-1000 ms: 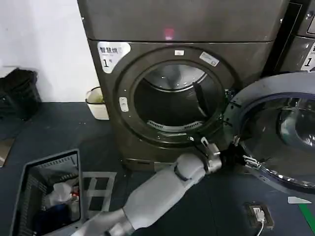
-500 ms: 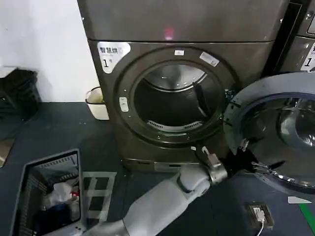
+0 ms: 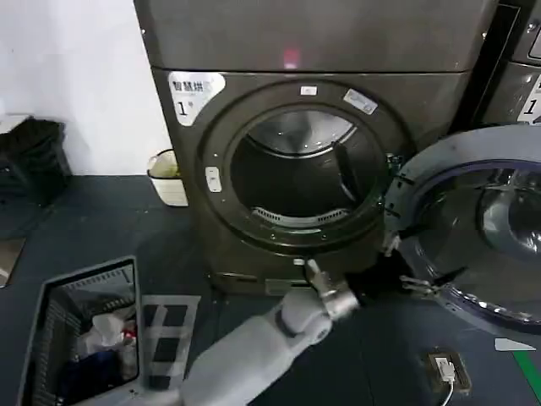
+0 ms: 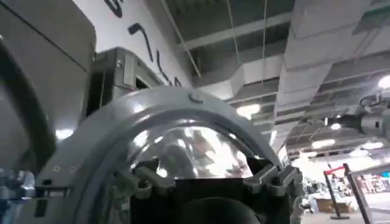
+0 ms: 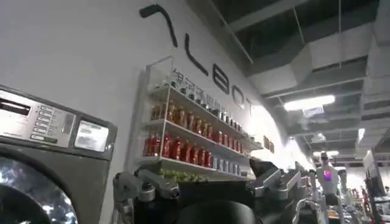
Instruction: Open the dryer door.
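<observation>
The round chrome-ringed dryer door (image 3: 473, 237) with dark tinted glass hangs wide open. The left gripper (image 3: 414, 283) sits at its lower rim, fingers spread apart. The right gripper (image 5: 207, 189) points up, fingers apart too.

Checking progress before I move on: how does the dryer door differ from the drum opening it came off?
The dryer door is swung out to the robot's right, while the drum opening sits fixed in the machine front. The door carries a domed glass bowl; the opening is an empty hole showing the metal drum. Both are round and ringed. The left hand is by the door's lower edge.
</observation>
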You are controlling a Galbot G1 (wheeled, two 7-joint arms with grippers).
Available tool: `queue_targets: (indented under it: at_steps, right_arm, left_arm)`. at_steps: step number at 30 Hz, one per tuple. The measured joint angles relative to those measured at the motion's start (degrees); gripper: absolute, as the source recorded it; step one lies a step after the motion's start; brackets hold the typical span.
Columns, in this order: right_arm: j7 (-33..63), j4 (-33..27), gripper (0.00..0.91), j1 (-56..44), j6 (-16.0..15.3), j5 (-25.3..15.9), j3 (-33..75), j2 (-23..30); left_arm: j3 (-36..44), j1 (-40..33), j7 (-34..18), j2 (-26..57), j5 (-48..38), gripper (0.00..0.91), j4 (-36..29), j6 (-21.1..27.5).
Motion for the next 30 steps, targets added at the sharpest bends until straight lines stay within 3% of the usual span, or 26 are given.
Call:
queue_targets:
  at_steps: [6, 12, 16, 20, 30]
  right_arm:
    - [-0.1, 1.0, 0.907, -0.6, -0.2, 0.2, 0.8, -0.2]
    - [-0.1, 2.2, 0.907, -0.5, -0.6, 0.1, 1.3, -0.7]
    - [-0.2, 3.3, 0.907, -0.2, -1.3, -0.2, 1.9, -0.3]
    - [-0.5, 4.6, 0.907, -0.2, -1.4, -1.7, 2.3, 0.0]
    - [-0.6, 5.2, 0.907, -0.6, -1.4, -2.7, 3.2, 0.3]
  left_arm:
    - [-1.8, 0.5, 0.9, 6.8, 0.6, 0.907, -3.2, 0.6]
    - [-5.6, 1.7, 1.7, 16.7, 2.0, 0.907, -8.3, 5.7]
    - [-7.9, 3.2, 4.3, 24.7, 5.0, 0.907, -11.3, 4.9]
    - [-10.3, 5.2, 6.8, 32.8, 8.3, 0.907, -11.5, 5.9]
    - [-15.0, 6.7, 12.9, 50.6, 15.7, 0.907, -10.2, 15.3]
